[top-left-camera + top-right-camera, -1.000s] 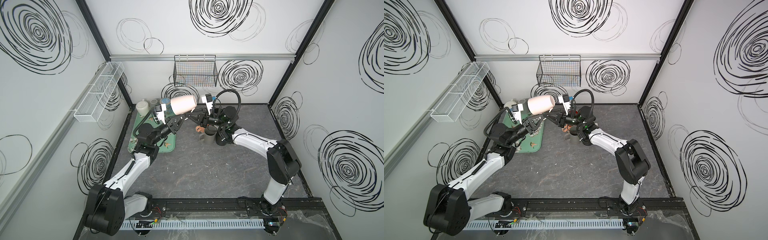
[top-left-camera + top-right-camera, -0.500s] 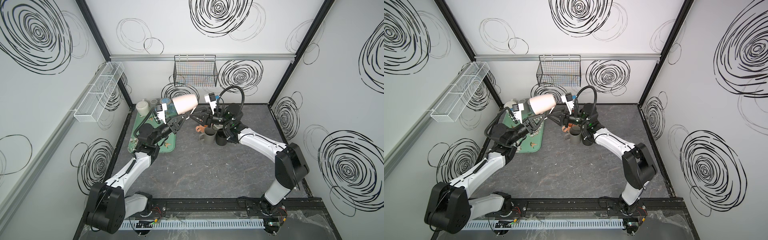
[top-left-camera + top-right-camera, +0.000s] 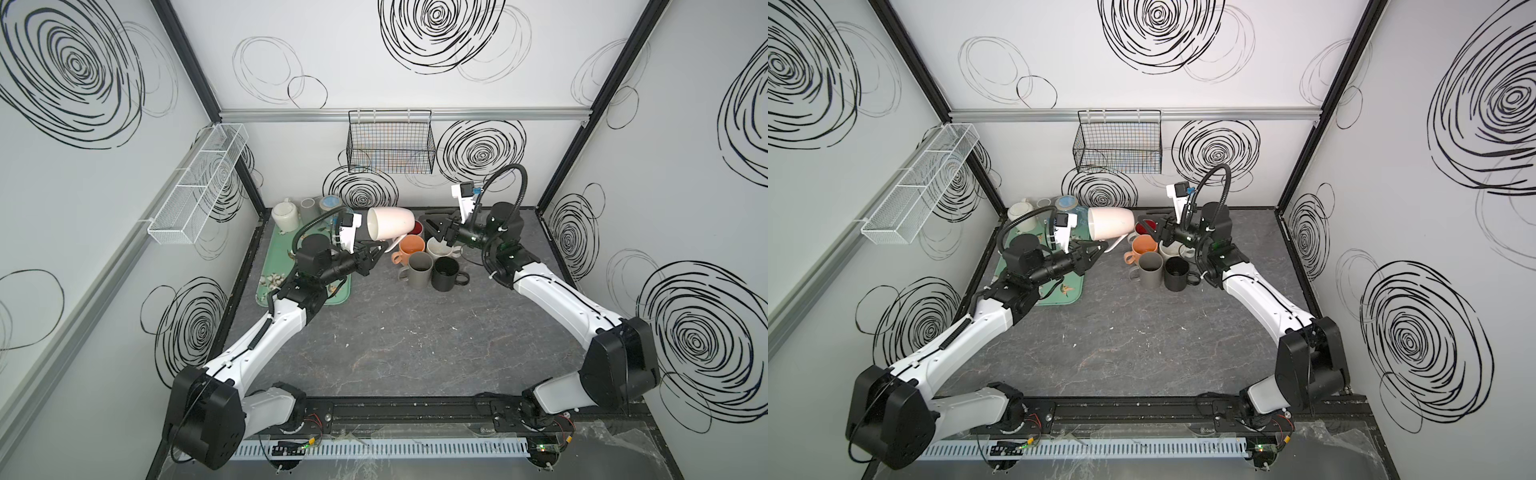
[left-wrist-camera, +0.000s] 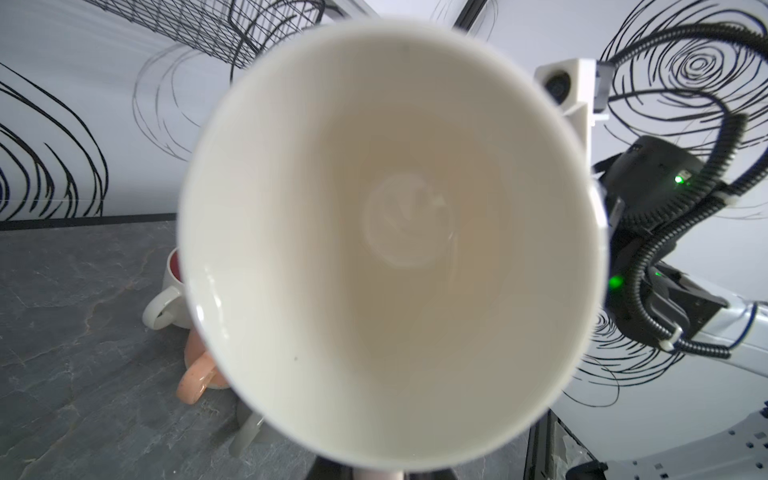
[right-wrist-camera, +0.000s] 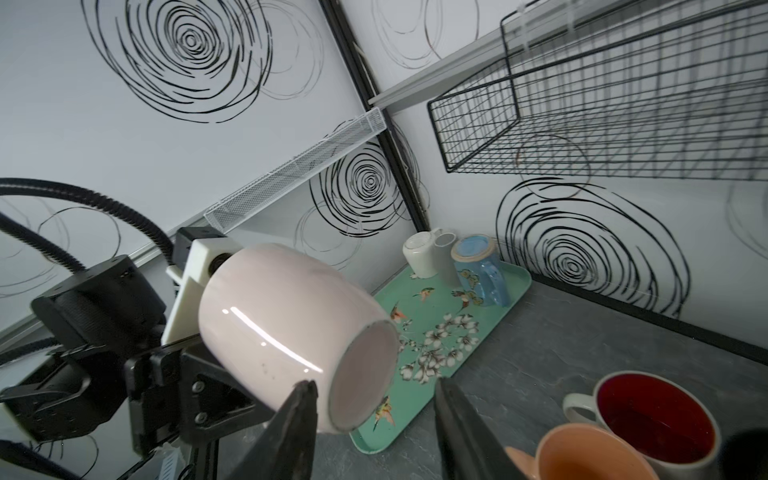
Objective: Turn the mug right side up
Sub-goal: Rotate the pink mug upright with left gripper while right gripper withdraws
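Left gripper (image 3: 377, 252) was clamped on the handle of one glossy, barrel-shaped, pale pink mug (image 3: 390, 224). It held the mug clear of the table (image 3: 415, 332) on its side, with the mouth turned back toward its own wrist and the flat base toward the right gripper (image 3: 437, 229). That gripper's two black tapered fingers (image 5: 297, 419) stood apart on nothing, just short of the base. Beneath it, six upright mugs clustered on the grey, stone-veined surface: a red-lined mug (image 5: 652, 415), an orange mug (image 3: 411, 245), a white mug (image 3: 438, 248), a grey mug (image 3: 419, 266) and two black mugs (image 3: 445, 272). Beyond the left gripper, a green flowered tray (image 5: 513, 280) carried three vessels: a cream mug (image 5: 419, 253), a plain cup (image 5: 446, 245) and a blue mug (image 5: 480, 270), the cream and blue ones mouth down.
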Tool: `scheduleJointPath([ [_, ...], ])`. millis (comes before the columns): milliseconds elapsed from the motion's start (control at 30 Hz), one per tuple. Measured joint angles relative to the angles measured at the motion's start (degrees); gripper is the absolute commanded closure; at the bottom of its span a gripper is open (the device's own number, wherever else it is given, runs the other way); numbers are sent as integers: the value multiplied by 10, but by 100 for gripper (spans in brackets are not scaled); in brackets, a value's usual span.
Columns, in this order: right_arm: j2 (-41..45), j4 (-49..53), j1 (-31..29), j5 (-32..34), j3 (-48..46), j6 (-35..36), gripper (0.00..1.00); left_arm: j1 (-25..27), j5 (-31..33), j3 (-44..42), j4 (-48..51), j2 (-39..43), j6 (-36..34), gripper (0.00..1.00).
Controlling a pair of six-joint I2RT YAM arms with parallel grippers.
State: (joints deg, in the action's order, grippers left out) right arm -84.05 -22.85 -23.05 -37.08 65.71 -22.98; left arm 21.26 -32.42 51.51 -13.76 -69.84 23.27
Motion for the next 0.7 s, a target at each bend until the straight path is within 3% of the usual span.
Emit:
scheduleJointPath([
  [300, 0, 59, 57, 21, -32, -10, 52, 90, 62, 103, 202, -66, -183, 100],
  [700, 14, 89, 85, 29, -57, -19, 53, 187, 160, 186, 405, -164, -421, 100],
])
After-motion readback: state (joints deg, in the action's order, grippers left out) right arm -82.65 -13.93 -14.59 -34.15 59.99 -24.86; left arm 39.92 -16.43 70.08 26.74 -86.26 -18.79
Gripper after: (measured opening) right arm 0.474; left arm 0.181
